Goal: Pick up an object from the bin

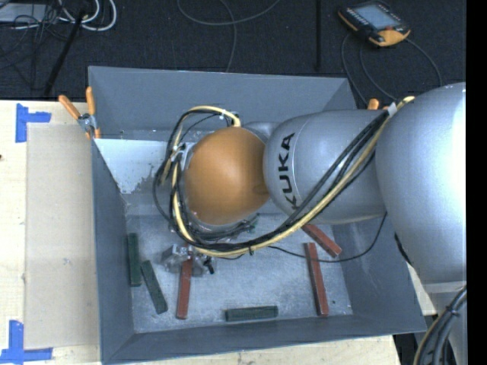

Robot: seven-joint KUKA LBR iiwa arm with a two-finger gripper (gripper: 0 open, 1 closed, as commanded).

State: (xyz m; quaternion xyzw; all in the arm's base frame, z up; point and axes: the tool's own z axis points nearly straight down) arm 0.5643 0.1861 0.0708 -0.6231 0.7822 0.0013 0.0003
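Grey bin (259,281), pincer (188,260) over red-brown stick (183,295)

Tool (187,260) low in grey bin (228,90), over end of red-brown stick (183,296), dark green stick (154,291) alongside

From my screen the arm (426,181) was fat silver-grey tubes with black KUKA lettering (283,172) down one link; wrist wore a round orange cover (224,175); black and yellow cables (346,168) looped round it and ran back along the arm; gripper (190,261) looked like small grey metal
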